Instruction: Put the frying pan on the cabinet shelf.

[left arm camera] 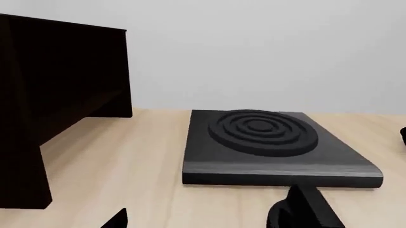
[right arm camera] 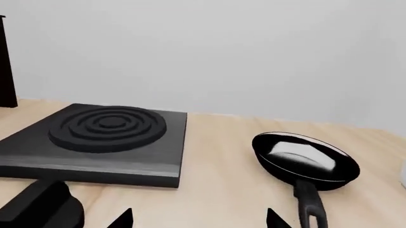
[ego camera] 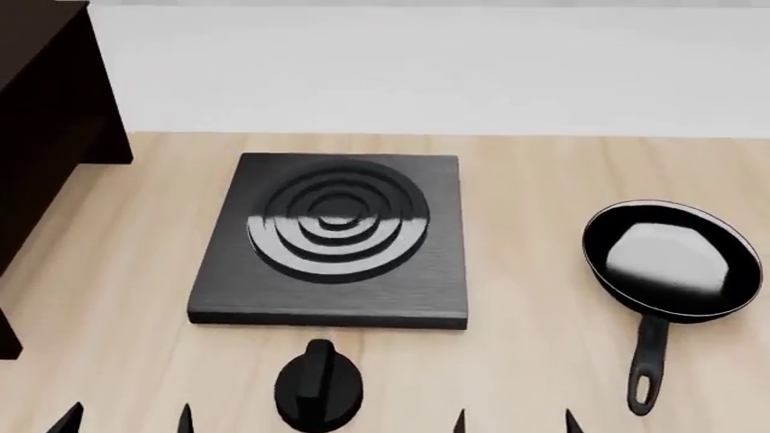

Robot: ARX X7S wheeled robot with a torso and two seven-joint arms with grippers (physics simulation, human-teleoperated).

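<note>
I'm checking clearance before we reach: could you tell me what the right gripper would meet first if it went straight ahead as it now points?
Likely the burner plate: the right gripper points just beside its right edge, so it may graze it or slide past over bare table.

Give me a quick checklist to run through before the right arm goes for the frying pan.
1. Frying pan upright on the table: ok.
2. Handle points toward the robot, unobstructed: ok.
3. Pan clear of the burner plate: ok, a gap lies between them.
4. Right gripper open: ok, tips apart at the head view's bottom edge.
5. Left gripper free: ok, holding nothing.
6. Cabinet shelf free for the pan: cannot tell, too dark.
</note>
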